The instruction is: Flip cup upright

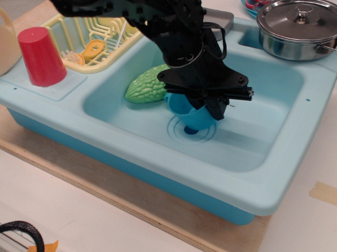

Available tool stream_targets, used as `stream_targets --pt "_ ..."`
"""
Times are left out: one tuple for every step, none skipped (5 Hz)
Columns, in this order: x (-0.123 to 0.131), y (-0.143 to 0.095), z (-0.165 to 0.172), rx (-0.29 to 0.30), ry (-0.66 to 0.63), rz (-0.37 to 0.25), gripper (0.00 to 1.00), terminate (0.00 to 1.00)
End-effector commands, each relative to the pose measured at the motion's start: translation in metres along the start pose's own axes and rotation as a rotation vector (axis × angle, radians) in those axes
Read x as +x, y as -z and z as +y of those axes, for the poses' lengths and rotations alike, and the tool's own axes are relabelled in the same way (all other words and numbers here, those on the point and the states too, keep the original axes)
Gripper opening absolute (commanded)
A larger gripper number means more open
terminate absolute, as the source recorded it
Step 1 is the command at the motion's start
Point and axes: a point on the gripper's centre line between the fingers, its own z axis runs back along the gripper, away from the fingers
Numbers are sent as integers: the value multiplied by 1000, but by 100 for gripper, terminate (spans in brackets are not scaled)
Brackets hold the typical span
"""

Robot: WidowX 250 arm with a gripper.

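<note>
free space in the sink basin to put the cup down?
Yes. The right half of the sink floor is bare, from the gripper to the right wall. A bare strip also runs along the front wall. The left side is crowded: the green gourd lies by the back-left wall, right beside the cup over the drain.

Bright, even light is falling from above, glaring off the steel pot (pixel 300 26); the hand (pixel 204 110) is casting soft shadow into the sink (pixel 259 138). Focus is staying sharp.
</note>
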Motion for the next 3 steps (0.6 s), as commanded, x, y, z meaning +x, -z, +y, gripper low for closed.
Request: stream_targets --pt "9 -2 -2 -8 30 9 100 0" --pt "9 -2 -2 -8 30 9 100 0" --pt "9 -2 -2 -8 30 9 100 100"
